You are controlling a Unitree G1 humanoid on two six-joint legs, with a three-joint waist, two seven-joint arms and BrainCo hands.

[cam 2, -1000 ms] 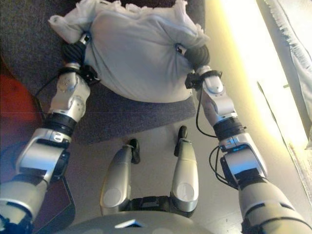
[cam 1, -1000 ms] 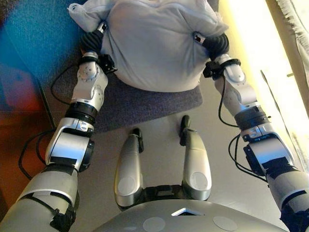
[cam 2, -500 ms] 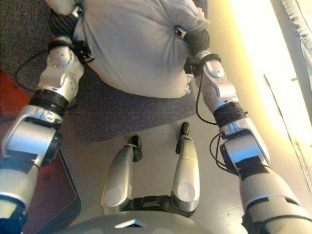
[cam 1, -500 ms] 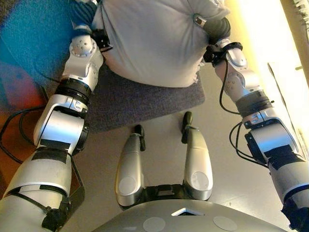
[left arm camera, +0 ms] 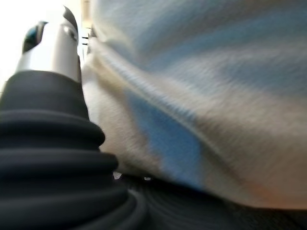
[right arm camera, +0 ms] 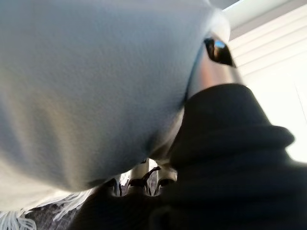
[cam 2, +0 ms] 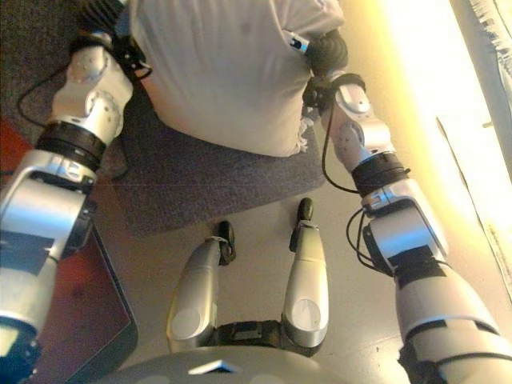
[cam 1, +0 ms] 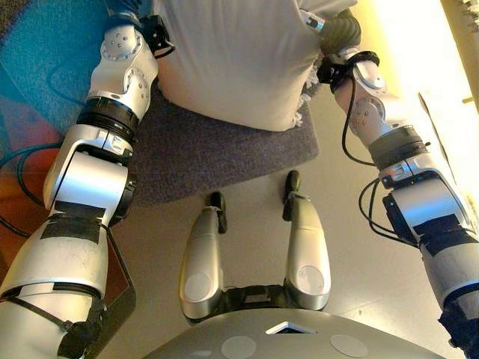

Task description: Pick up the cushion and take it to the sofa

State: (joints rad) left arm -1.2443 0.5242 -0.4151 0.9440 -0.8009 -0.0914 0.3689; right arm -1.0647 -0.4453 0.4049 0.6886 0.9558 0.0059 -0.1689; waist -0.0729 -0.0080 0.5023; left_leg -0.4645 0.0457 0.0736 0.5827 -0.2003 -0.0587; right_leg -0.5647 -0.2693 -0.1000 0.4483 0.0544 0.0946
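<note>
Left eye view: I am holding the pale grey-white fabric cushion (cam 1: 232, 60) between my two hands, up above the dark grey textured armchair seat (cam 1: 217, 153). My left hand (cam 1: 126, 9) is pressing against the cushion's left side; only its dark ribbed cover is showing at the frame's top edge. My right hand (cam 1: 335, 28) is bearing on the cushion's right side, its fingers buried in the cloth. The cushion is plump and soft, with a small frayed white fringe at its lower right corner.

Right eye view: same arrangement; the cushion is hanging over the seat, and the smooth beige floor (cam 2: 256, 216) is lying beyond the seat's edge.

Left wrist view: a silver finger with a dark tip (left arm camera: 64, 43) is lying along the wrinkled, woven cloth. I cannot tell whether the hand is curled or flat.

Right wrist view: one silver fingertip (right arm camera: 216, 52) is showing beside the smooth cloth; the rest is hidden, so the grip cannot be judged. No writing is readable.
</note>
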